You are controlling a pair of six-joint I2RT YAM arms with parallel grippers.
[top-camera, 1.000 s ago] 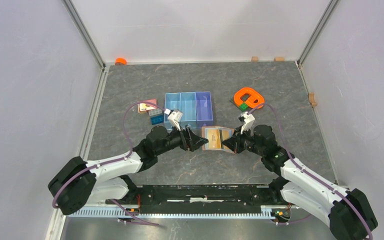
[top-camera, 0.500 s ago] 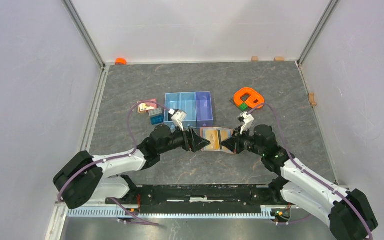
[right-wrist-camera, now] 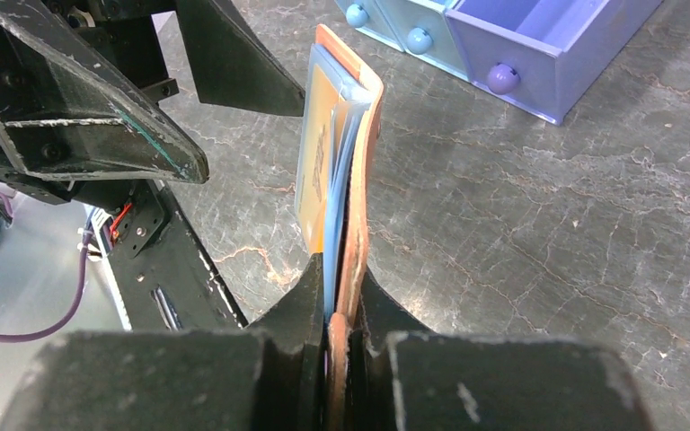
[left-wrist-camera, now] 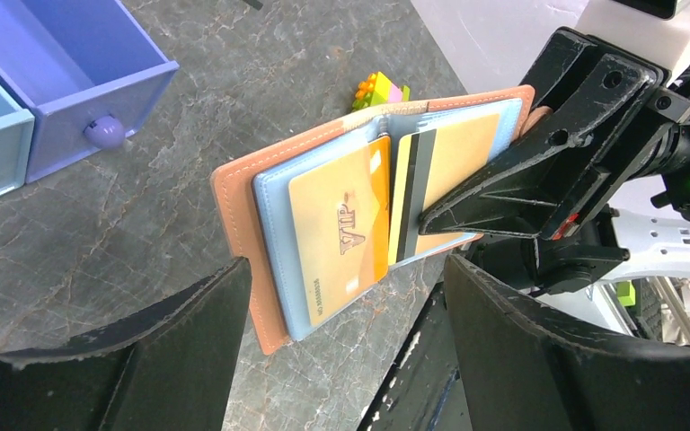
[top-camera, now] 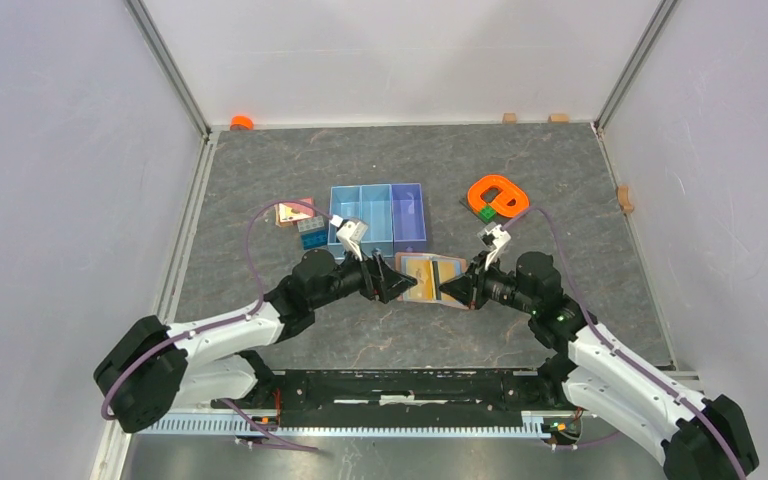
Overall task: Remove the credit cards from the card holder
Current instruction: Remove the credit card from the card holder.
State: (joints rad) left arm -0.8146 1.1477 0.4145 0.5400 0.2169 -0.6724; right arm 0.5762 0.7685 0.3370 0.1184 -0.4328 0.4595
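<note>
R claw (right-wrist-camera: 337,301) pinches leathery card holder (left-wrist-camera: 234,202) w/ glossy gold cards (left-wrist-camera: 341,229); L claw (left-wrist-camera: 343,269) spread.

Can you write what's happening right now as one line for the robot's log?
right tool: shut on card holder | left tool: open, facing it | VIP card, striped card: both in card holder

Golden credit card (left-wrist-camera: 337,229) in the card holder (left-wrist-camera: 241,233): we read "VIP".
Its smaller print: we cannot read it.
</note>
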